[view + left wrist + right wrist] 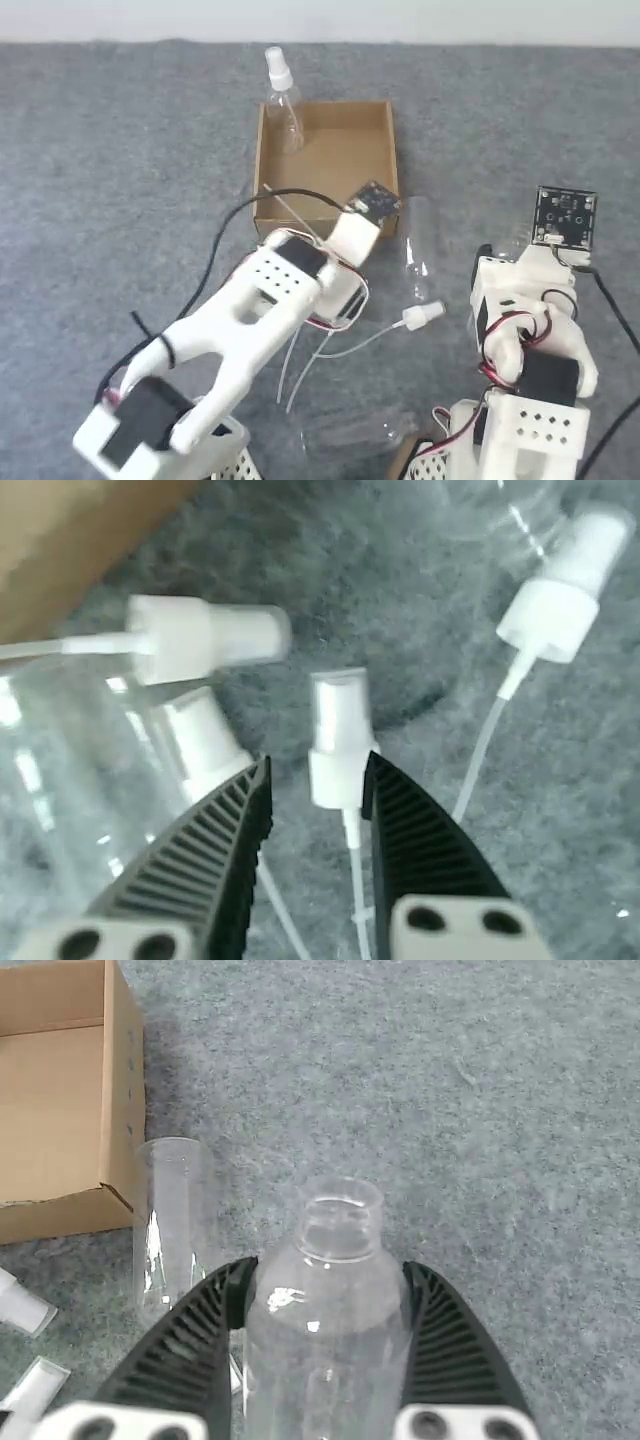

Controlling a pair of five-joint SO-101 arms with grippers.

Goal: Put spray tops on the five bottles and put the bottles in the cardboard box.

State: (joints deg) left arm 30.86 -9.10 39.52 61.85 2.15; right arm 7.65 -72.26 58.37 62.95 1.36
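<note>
Grey carpeted desk [120, 150], brown cardboard box [345, 150] at its far middle. One clear plastic bottle with a white spray top [283, 115] stands in the box's far corner, so by my count one of five is done.

Right claw [325, 1275] clamps an upright, uncapped clear bottle [335, 1260] beside the box. Another open clear bottle [415, 250] lies just beside the box, and a third [360, 432] lies near the arm bases. All still need tops.

Left claw [316, 763] is narrowly apart astride a white spray top with a thin tube [340, 745]. One jaw touches it, the other shows a gap. A loose white spray top [422, 316] lies near. Capping and boxing mostly remain.
</note>
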